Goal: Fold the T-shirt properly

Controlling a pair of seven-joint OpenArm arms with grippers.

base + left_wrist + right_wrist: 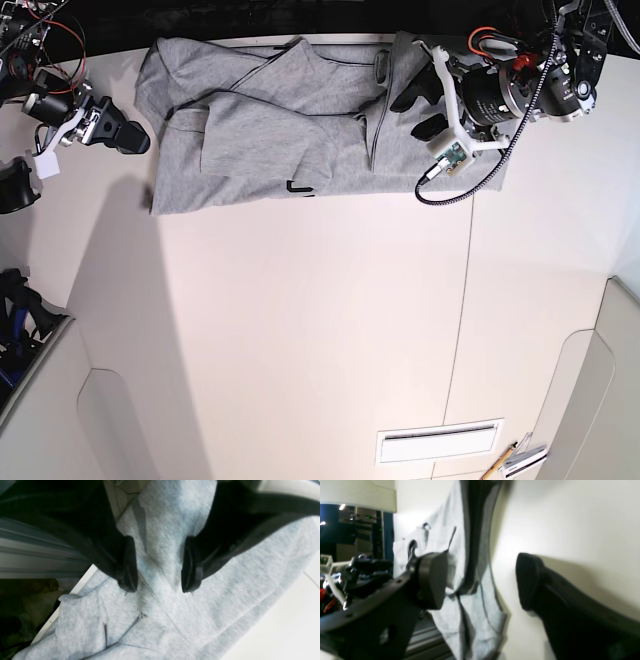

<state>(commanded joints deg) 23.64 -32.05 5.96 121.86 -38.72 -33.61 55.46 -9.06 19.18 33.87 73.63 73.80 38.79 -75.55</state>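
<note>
Fingers (433, 580) parted, holding nothing, my right gripper (481, 582) is beside one end of the T-shirt (260, 150), which lies long and rumpled along the table's (300, 340) far side. I judge it light, limp and grippy, likely to bunch; I'd pinch its outer corners, all layers together. My left gripper (159, 567) sits spread over the other end, unclenched.

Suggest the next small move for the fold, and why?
Probably lower the open black left gripper and pinch the crumpled grey cotton T-shirt: its fingers straddle loose fabric, while the open black right gripper sits over the shirt's edge.
</note>
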